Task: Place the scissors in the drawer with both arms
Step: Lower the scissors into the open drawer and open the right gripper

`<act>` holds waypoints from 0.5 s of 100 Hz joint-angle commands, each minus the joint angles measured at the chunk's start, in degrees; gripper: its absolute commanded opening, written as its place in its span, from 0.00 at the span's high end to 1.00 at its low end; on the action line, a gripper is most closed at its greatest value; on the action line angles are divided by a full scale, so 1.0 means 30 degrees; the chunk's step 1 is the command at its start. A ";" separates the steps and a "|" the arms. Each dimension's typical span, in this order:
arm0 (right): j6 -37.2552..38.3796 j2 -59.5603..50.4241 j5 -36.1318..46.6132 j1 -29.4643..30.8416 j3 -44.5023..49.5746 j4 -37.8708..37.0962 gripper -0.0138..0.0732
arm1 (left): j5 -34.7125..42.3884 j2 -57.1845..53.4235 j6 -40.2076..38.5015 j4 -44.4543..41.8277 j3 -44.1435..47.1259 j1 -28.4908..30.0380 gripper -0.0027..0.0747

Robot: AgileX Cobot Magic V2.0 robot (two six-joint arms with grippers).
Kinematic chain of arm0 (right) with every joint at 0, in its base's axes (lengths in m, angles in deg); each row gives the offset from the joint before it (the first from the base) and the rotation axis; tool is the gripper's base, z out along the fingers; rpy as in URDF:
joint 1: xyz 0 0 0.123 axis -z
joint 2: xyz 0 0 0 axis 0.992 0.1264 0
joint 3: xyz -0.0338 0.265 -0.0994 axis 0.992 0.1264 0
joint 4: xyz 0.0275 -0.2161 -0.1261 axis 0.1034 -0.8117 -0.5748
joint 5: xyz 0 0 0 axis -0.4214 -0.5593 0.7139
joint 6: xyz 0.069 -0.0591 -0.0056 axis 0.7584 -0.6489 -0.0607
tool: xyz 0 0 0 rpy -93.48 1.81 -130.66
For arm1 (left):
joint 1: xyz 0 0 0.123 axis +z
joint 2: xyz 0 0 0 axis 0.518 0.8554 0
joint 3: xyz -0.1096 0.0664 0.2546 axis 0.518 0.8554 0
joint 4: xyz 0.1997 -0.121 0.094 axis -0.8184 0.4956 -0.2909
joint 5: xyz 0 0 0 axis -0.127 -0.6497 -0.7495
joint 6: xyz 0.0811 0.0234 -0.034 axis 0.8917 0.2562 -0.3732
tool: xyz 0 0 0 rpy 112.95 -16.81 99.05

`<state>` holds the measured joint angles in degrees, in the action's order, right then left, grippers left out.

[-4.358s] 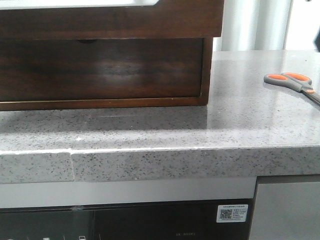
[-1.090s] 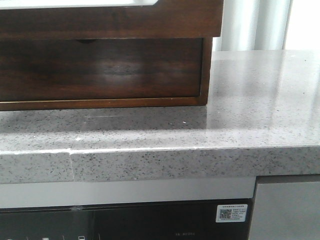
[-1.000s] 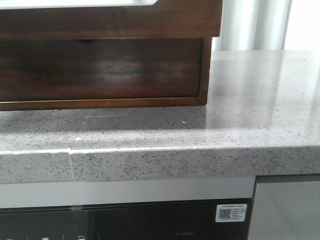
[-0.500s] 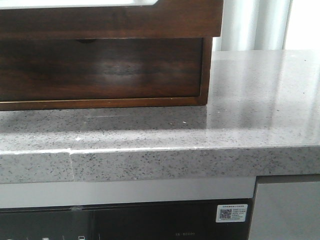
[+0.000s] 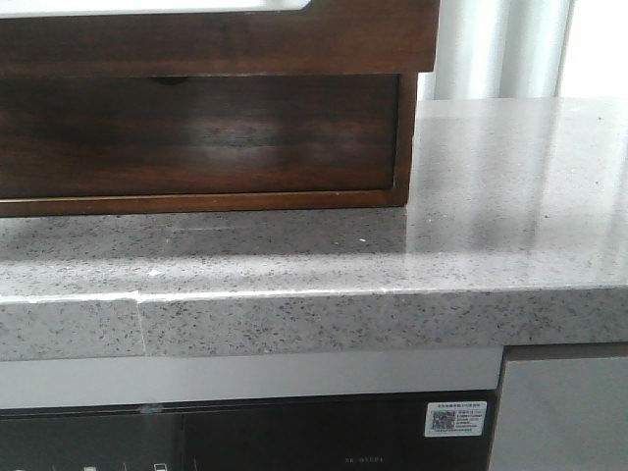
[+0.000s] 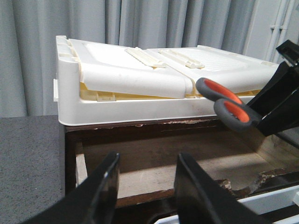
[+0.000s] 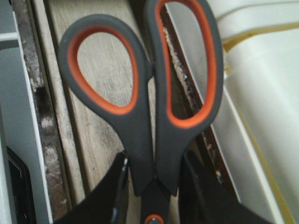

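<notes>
Clamping the small orange-and-grey loop-handled scissors (image 7: 149,102) just below the handles, the right gripper (image 7: 152,179) pinches them between its two black fingers (image 7: 198,186), the loops pointing away from the wrist. Beneath the scissors in the right wrist view lies the pale, worn wooden floor of the open dark reddish-brown drawer (image 7: 100,140), with a cream-white plastic tray (image 7: 261,107) off to one side.

The left wrist camera catches the same scene from the other side: the right gripper (image 6: 280,100), black and angular, holds the scissors (image 6: 224,102) handles-first in the air above the open drawer (image 6: 154,163), close in front of the white plastic tray (image 6: 140,88), which sits over the back of the cavity. The blades are hidden by the gripper. The left gripper (image 6: 147,186) hangs at the drawer's near edge with its fingers (image 6: 105,179) spread and nothing between them. Grey pleated curtains (image 6: 140,23) fill the background.

In the front view, neither arm nor the scissors appear; only the dark wooden cabinet (image 5: 402,137) stands on the speckled grey stone countertop (image 5: 491,216), with the plain drawer front (image 5: 216,44) running across its top as a strip slightly wider than the cabinet.
</notes>
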<state>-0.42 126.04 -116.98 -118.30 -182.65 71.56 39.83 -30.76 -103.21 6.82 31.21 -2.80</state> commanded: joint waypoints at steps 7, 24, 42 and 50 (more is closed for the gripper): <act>-0.2210 -0.0310 0.1520 -0.0281 -0.0656 0.0187 0.98 | 0.0998 0.0261 0.0055 -0.0364 -0.0717 -0.0143 0.67; -0.3071 0.0339 0.1660 -0.0505 -0.0656 0.0394 0.98 | 0.0998 0.0261 0.0055 -0.0364 -0.0717 -0.0143 0.67; -0.3163 0.0926 0.1790 -0.0505 -0.0656 0.0394 0.98 | 0.0998 0.0261 0.0055 -0.0364 -0.0717 -0.0143 0.67; -0.3163 0.1127 0.1790 -0.0505 -0.0656 0.0394 0.98 | 0.0998 0.0261 0.0055 -0.0364 -0.0717 -0.0143 0.67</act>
<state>-9.19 131.67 -115.17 -119.75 -182.77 71.77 39.83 -30.76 -103.21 6.82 31.21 -2.80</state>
